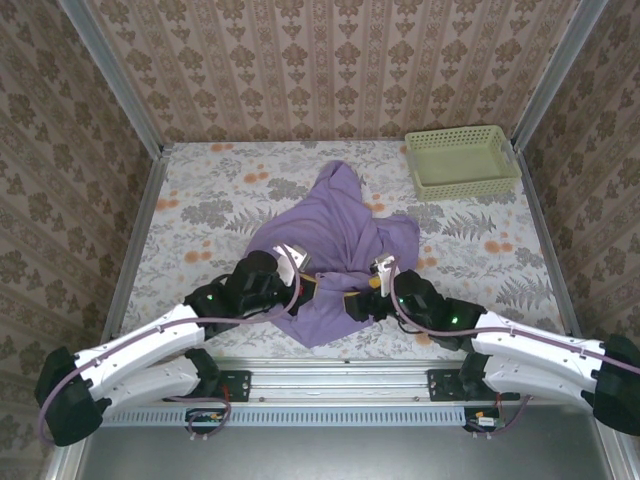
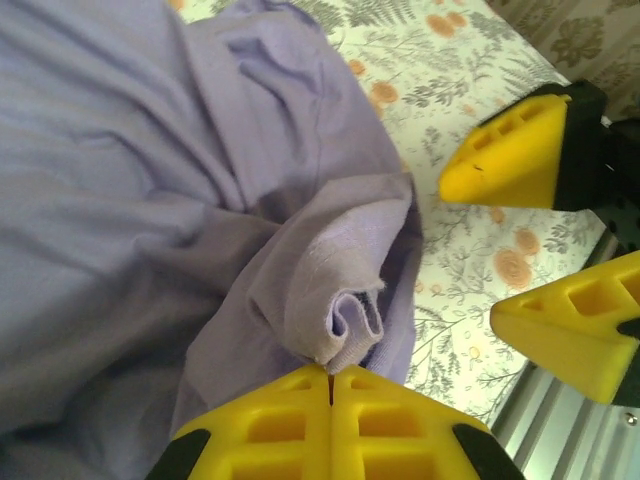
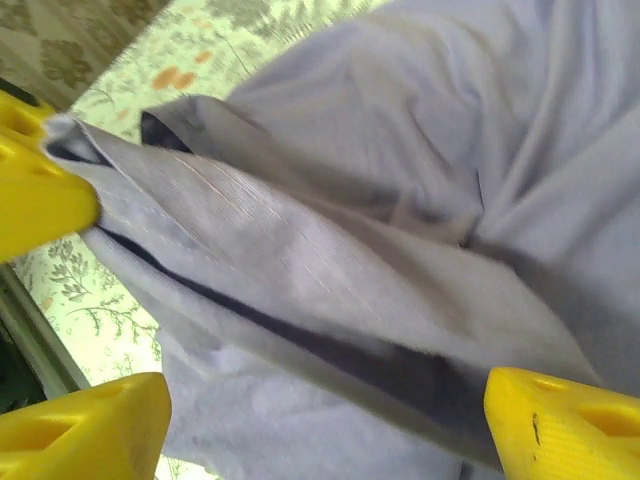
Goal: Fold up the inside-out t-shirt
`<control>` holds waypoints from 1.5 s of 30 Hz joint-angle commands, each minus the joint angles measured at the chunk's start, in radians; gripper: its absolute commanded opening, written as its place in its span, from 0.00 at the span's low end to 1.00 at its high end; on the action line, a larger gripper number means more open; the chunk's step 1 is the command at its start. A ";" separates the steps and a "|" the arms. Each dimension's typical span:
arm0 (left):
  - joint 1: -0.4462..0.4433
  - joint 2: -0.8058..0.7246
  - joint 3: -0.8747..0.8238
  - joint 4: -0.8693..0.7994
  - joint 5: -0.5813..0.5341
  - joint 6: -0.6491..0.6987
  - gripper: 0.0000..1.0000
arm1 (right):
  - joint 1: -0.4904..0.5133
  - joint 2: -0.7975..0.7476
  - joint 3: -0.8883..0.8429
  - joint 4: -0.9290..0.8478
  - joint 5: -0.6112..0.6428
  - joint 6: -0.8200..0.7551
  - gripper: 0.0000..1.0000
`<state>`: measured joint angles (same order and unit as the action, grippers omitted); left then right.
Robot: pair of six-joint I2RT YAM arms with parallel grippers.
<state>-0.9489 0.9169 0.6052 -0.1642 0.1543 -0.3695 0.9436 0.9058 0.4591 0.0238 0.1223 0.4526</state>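
The inside-out t-shirt (image 1: 330, 235), plain lavender, lies crumpled in the middle of the table, one part bunched up toward the back. At its near edge my left gripper (image 1: 312, 284) is shut on a rolled fold of the shirt's hem (image 2: 350, 325), and the cloth comes out right at the closed tips of the left gripper (image 2: 330, 372). Just to the right, my right gripper (image 1: 368, 290) stands open. Its fingers (image 3: 90, 430) are spread wide on either side of a stretched band of the shirt (image 3: 300, 270), not pinching it. Its two yellow fingers (image 2: 520, 150) also stand apart in the left wrist view.
A pale green mesh basket (image 1: 462, 160) stands at the back right corner. The flowered tablecloth (image 1: 200, 200) is bare to the left and right of the shirt. Papered walls close in the table, and a metal rail (image 1: 330, 370) runs along the near edge.
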 commanded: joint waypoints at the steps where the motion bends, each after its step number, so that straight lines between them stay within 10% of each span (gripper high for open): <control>1: -0.028 -0.019 0.044 0.014 0.010 0.051 0.00 | 0.004 -0.008 -0.023 0.116 -0.025 -0.153 0.88; 15: -0.147 -0.021 0.138 -0.044 0.013 0.153 0.00 | 0.004 0.205 0.104 0.182 -0.227 -0.299 0.93; 21: -0.151 -0.032 0.127 -0.056 -0.110 0.130 0.02 | 0.005 0.141 0.085 0.134 -0.089 -0.220 0.14; 23: -0.148 -0.047 0.115 -0.079 -0.201 0.109 0.17 | 0.004 0.082 0.065 0.092 0.011 -0.179 0.01; 27: -0.069 -0.077 0.080 -0.192 -0.410 0.012 0.48 | -0.011 -0.084 0.008 -0.035 0.249 -0.059 0.00; 34: 0.268 0.080 0.082 -0.525 -0.552 -0.095 0.66 | -0.147 -0.369 -0.079 -0.242 0.315 0.104 0.00; 45: 0.319 0.324 0.056 -0.393 -0.307 -0.153 0.74 | -0.178 -0.352 -0.046 -0.232 0.269 0.139 0.00</control>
<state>-0.6415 1.1824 0.6487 -0.5644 -0.2047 -0.4850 0.7704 0.5365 0.3775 -0.2092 0.3889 0.5724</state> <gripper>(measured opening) 0.741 0.079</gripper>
